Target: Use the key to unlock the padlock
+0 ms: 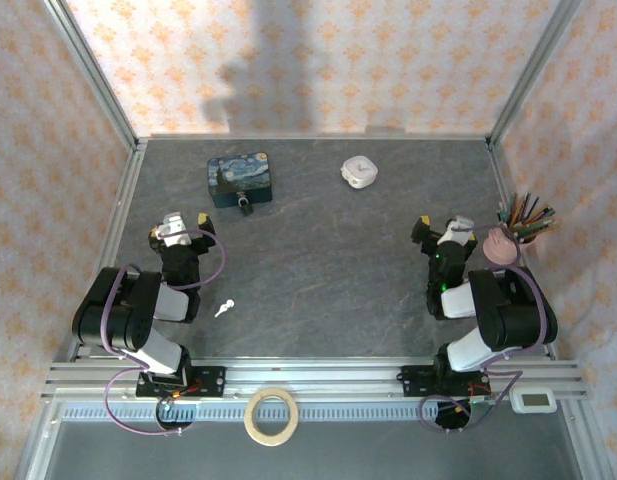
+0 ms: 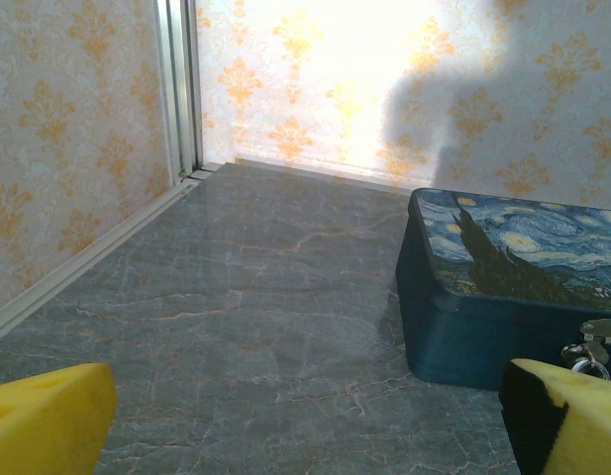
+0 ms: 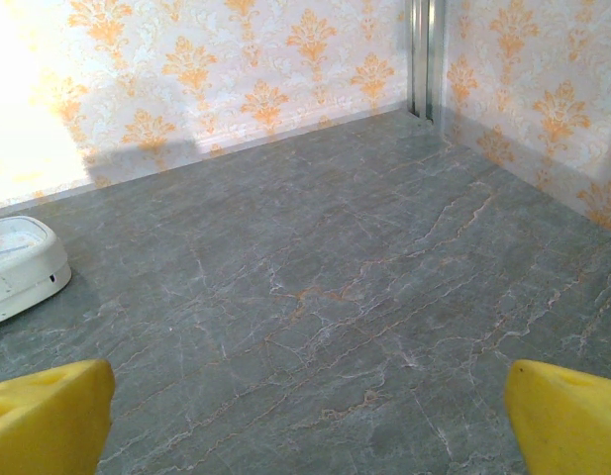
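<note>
The padlock (image 1: pixel 246 205) is tiny and dark, and it rests against the front of the blue painted tin (image 1: pixel 240 178) at the back left of the table. In the left wrist view its metal shackle (image 2: pixel 587 348) peeks out beside the tin (image 2: pixel 503 297), partly behind my right-hand yellow finger (image 2: pixel 572 421). The small pale key (image 1: pixel 224 308) lies on the table just right of the left arm. My left gripper (image 1: pixel 183 222) (image 2: pixel 305 426) stands open, short of the tin and to its left. My right gripper (image 1: pixel 443 225) (image 3: pixel 305 426) stands open over bare table on the right.
A white rounded case (image 1: pixel 359 172) (image 3: pixel 18 267) sits at the back centre. A pink cup of pencils (image 1: pixel 523 222) stands by the right wall. A tape roll (image 1: pixel 271 415) lies on the front rail. Patterned walls enclose the grey table (image 1: pixel 328 270).
</note>
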You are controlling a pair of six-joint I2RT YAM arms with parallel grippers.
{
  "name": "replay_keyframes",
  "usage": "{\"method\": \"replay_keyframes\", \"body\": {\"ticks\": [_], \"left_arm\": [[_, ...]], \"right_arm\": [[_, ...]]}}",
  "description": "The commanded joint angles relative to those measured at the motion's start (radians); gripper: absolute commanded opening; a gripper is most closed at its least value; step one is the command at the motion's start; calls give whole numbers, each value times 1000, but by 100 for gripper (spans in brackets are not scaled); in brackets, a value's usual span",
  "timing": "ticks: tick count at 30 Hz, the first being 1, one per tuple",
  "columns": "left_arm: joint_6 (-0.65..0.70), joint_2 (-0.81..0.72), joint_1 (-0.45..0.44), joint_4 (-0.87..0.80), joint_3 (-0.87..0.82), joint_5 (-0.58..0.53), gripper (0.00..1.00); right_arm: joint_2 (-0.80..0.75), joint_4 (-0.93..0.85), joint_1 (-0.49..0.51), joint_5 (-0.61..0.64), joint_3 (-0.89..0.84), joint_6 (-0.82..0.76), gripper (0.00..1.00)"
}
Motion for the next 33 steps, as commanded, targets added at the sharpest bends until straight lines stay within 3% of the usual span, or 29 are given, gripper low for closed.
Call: {"method": "replay_keyframes", "body": {"ticks": [1, 5, 7, 11, 14, 19, 25, 29, 33], "left_arm": [[15, -1, 9, 5, 13, 30, 99], [16, -2, 11, 5, 12, 39, 95], [11, -37, 1, -13, 9, -14, 94], [1, -215, -30, -189, 28, -143, 94], [-103, -353, -55, -386, 82, -237, 94], [-434, -494, -65, -778, 196, -145, 93], [-590, -527, -104, -1335, 342, -12, 90], [-666, -546, -186, -1535, 309, 106, 87], [-828, -619, -335, -1597, 196, 143, 84]], "right_arm": [[-6, 32, -2, -2, 14, -8, 100], [-16, 17, -1, -66, 17, -41, 100], [-47, -2, 7, -71, 19, -53, 99], [-163, -194, 76, 19, 82, -105, 99], [-224, -351, 147, 81, 173, -100, 100], [-224, -672, 272, 79, 392, 37, 100], [-166, -842, 488, 82, 519, 111, 100], [-119, -956, 587, 43, 589, 192, 100], [-85, -1024, 624, -37, 638, 264, 100]]}}
